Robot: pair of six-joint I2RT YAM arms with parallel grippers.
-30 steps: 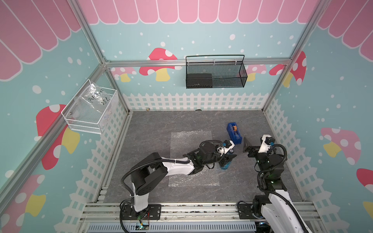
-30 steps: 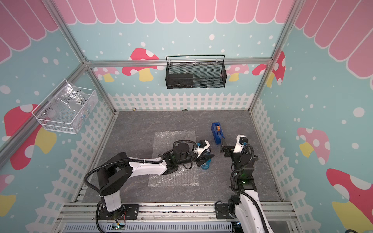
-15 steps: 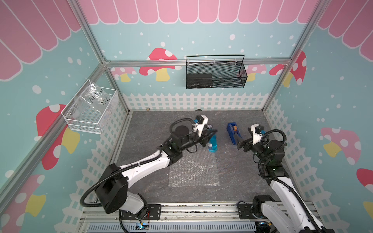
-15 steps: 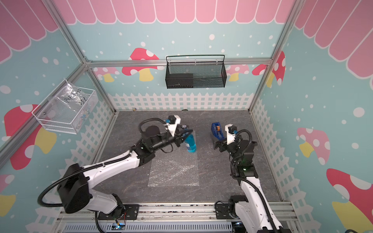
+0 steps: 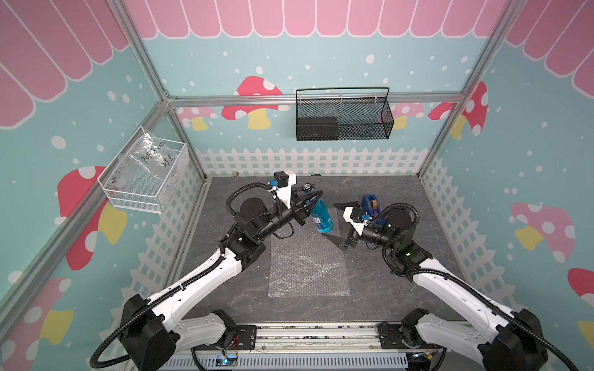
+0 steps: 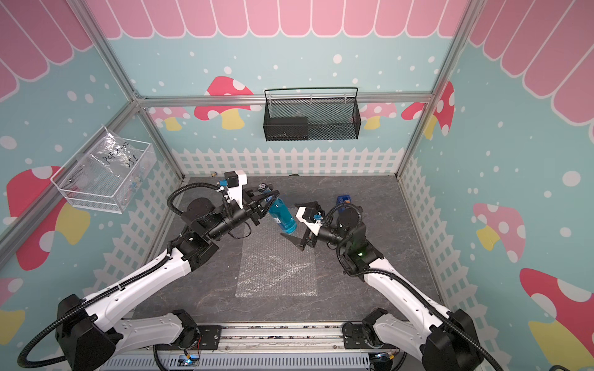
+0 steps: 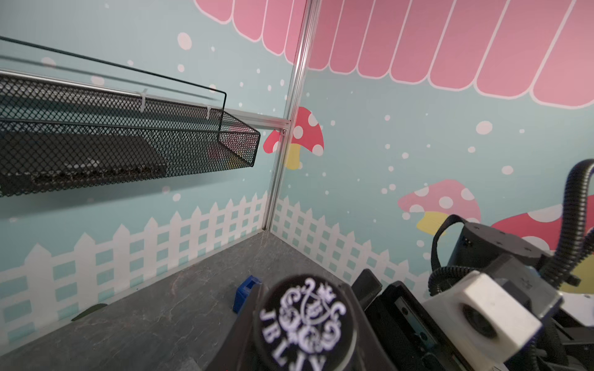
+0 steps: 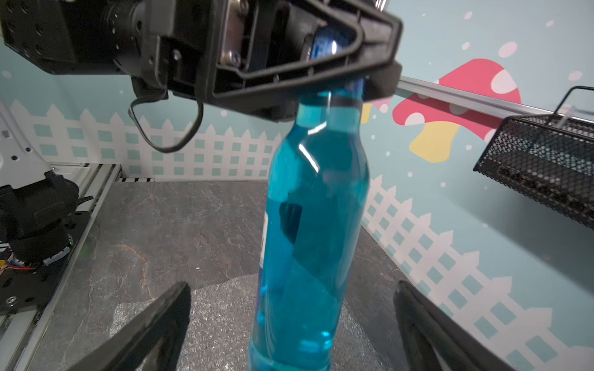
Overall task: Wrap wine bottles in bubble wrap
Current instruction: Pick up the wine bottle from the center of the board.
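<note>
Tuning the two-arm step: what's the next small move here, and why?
Probably close the right gripper on the bottle, low down: its jaws stand open either side of it, while the left gripper pinches only the neck, over the far end of the bubble wrap.

Blue tape dispenser (image 5: 370, 204) sits near right gripper (image 5: 328, 219); black mesh basket (image 5: 363, 127) and white wire basket (image 5: 135, 201) hang on walls, well apart from it.
</note>
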